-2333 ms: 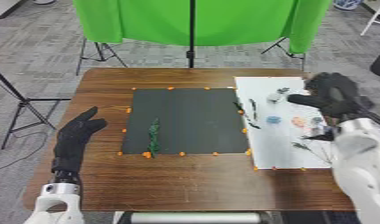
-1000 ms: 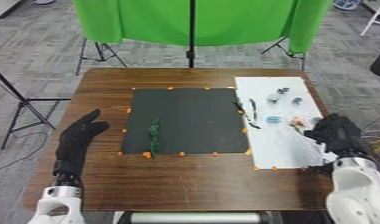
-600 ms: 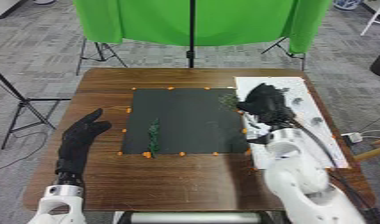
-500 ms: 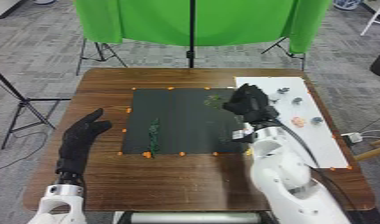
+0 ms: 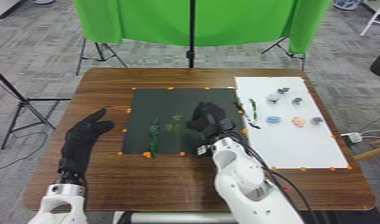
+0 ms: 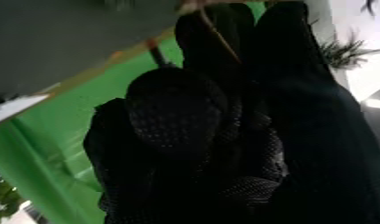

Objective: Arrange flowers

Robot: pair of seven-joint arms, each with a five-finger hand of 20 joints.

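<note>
Right hand with sprig over mat

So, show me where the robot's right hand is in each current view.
Head view: the right hand, over the right part of the dark mat.
Right wrist view: the right hand, close up before the green cloth.
Shared landmark: that green cloth, beyond the table in the head view.

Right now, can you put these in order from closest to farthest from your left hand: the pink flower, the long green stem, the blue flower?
From my left hand, in the head view:
1. Long green stem, left side of the dark sheet.
2. Blue flower, on the white sheet.
3. Pink flower, just right of the blue one.
</note>
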